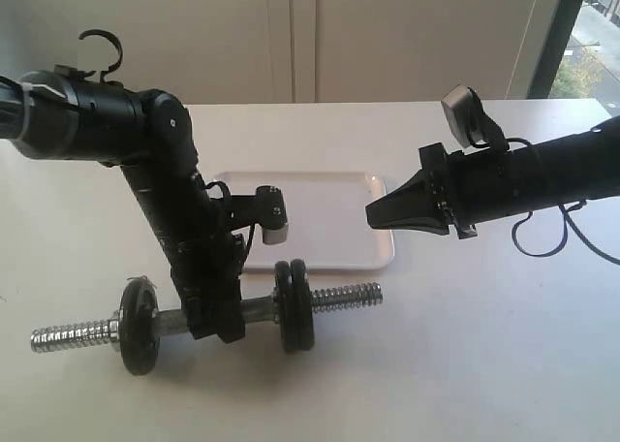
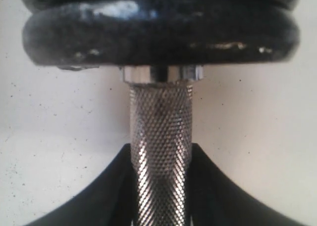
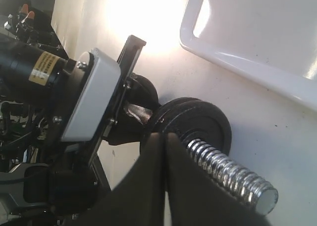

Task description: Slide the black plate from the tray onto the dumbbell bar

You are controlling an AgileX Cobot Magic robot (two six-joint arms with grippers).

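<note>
The dumbbell bar lies on the table in front of the tray. Two black plates sit side by side on its right threaded part; another black plate sits toward its left end. My left gripper is partly open around the knurled middle of the bar, with the two plates just beyond its fingers. My right gripper hovers above the tray's right part, shut and holding nothing. In its wrist view the shut tips point at the plates and the threaded end.
The white tray holds no objects that I can see. The left arm leans across the tray's left side. A window strip shows at the far right. The right arm's cables hang over the table.
</note>
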